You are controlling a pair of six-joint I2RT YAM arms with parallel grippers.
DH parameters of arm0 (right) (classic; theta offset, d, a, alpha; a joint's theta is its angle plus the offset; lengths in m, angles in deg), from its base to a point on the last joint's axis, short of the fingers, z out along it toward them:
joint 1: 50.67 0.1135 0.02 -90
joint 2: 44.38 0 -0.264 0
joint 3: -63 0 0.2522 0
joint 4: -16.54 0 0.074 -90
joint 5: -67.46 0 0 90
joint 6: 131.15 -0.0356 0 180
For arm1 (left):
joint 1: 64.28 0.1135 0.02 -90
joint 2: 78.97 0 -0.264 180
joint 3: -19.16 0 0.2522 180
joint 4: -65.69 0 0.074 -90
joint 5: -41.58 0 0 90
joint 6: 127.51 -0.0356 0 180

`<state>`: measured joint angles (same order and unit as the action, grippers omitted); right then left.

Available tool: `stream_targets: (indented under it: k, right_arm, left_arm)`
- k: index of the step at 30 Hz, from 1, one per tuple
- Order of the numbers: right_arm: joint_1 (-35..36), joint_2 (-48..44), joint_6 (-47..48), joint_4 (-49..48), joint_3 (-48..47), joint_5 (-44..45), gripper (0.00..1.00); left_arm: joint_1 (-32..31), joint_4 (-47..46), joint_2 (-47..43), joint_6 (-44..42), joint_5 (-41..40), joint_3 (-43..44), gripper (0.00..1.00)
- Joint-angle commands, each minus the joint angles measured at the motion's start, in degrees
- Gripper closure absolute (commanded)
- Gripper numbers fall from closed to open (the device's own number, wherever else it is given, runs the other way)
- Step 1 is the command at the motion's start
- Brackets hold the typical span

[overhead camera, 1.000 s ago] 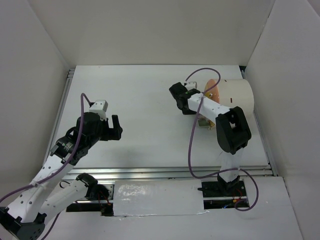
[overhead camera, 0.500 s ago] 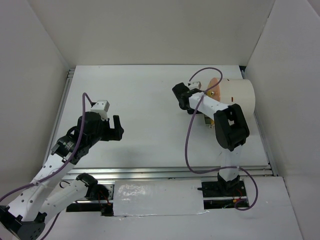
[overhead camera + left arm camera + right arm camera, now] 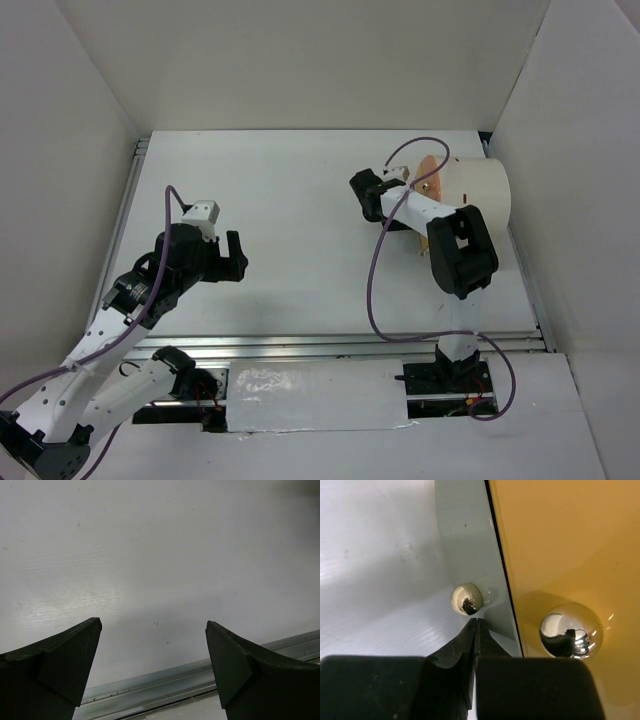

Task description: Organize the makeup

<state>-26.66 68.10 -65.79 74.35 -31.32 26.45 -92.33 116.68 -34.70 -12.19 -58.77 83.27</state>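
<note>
The makeup can't really be placed from these shots, tbh. None of it can be made out for sure in any of the three views, so where it sits is left unsaid.

Closest to the action, the right gripper point(image 3: 362, 188) is moving beside the cylinder point(image 3: 478, 192) at the far right of the table point(image 3: 290, 190). In its wrist view the fingers point(image 3: 455, 655) are seen pressed flat together, with no gap and nothing visibly pinched between them. The tips are pointed at a small ball point(image 3: 466, 599), shiny chrome, and are still moving, close to it; whether they touch can't be told. Right beside that, the orange front point(image 3: 560, 540) is seen filling the right half of the wrist view, with a bigger chrome knob point(image 3: 570, 630) stuck on it. From above, only a sliver of the orange front point(image 3: 430, 168) is seen past the arm.

Over on the left, well apart from all that, the left gripper point(image 3: 236, 256) is held wide open above bare table, nothing between the fingers point(image 3: 60, 660). A metal rail point(image 3: 165, 680) at the table's edge is seen just under them.
</note>
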Motion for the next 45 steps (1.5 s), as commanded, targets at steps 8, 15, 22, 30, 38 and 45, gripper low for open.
stream_targets:
  k: [8, 15, 22, 30, 38, 45]
  right_arm:
    - [-1.0, -4.8, -2.2, 0.9, 5.0, 3.9, 1.00]
    - [3.9, -7.9, 3.1, -1.9, 3.7, -5.5, 1.00]
    - [20.9, -19.1, 5.7, -3.2, -3.6, -22.9, 0.75]
    - [24.4, -58.7, -0.8, -9.5, 9.5, -29.0, 0.00]
    - [24.3, -86.4, -3.5, 10.4, 8.9, -21.8, 0.00]
    - [24.4, -93.9, -4.7, 20.1, 5.3, -17.8, 0.00]
  left_arm:
    - [-0.6, -2.5, -0.8, -1.4, 0.2, 0.0, 0.01]
    - [-1.0, -2.3, -0.9, -1.2, -0.5, 0.0, 0.00]
    - [-1.0, -0.6, -1.7, 1.7, -7.8, 0.7, 0.01]
    - [-1.0, 9.0, -6.1, 12.8, -28.1, 4.8, 0.01]
    - [-1.0, 19.0, -15.6, 11.8, -37.6, 11.9, 0.01]
    - [-1.0, 22.7, -23.3, 10.4, -34.8, 14.9, 0.00]
